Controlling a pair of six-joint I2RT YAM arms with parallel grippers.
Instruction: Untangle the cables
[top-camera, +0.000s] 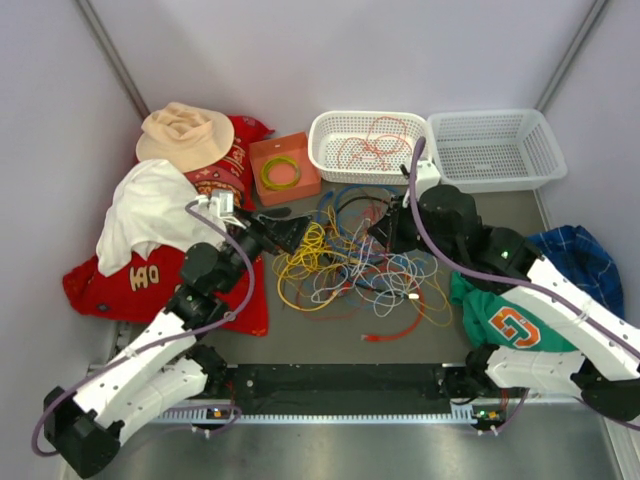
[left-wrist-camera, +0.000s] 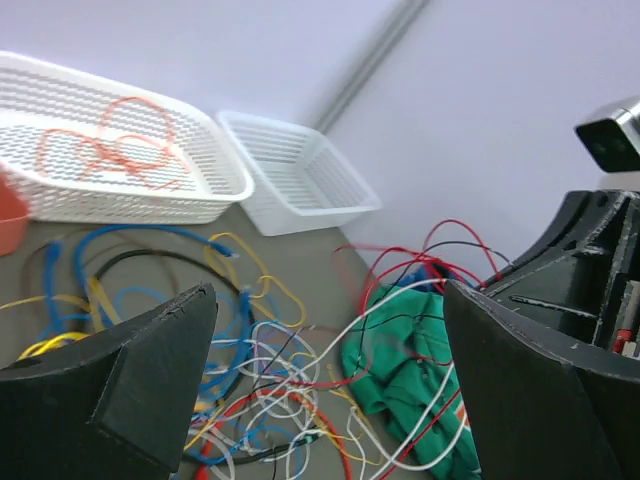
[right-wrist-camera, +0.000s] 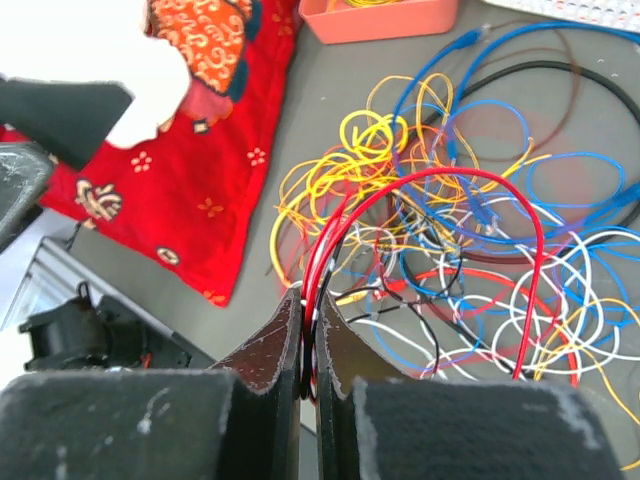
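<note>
Cables: the cables (top-camera: 350, 262) lie in one loose tangle on the middle of the desk (top-camera: 420, 352), between my two arms. Yellow loops sit to the left, blue ones on the far side, white and red-orange ones to the right and near side.
Held strand: a red cable (right-wrist-camera: 452, 174) rises out of the heap in a tall arch, with a thin black strand beside it at the pinch.
Right gripper: my right gripper (right-wrist-camera: 311, 318) is pressed together on that red cable, above the tangle.
Left gripper: my left gripper (left-wrist-camera: 328, 300) is spread wide at the left edge of the heap, holding nothing.
Baskets: a white basket (top-camera: 345, 176) beyond the heap holds a red-orange cable (top-camera: 375, 142). A second white basket (top-camera: 500, 181) stands just beside it on the right.
Orange box: the orange box (top-camera: 300, 146) sits left of the baskets, with a green-yellow ring (top-camera: 281, 173) inside.
Left side: a red cloth (top-camera: 85, 290) lies under my left arm, with a white cloth (top-camera: 150, 215) on it and a tan hat (top-camera: 185, 135) beyond.
Right side: a green shirt (top-camera: 468, 295) lies by my right arm, with a blue cloth (top-camera: 575, 255) farther right.
</note>
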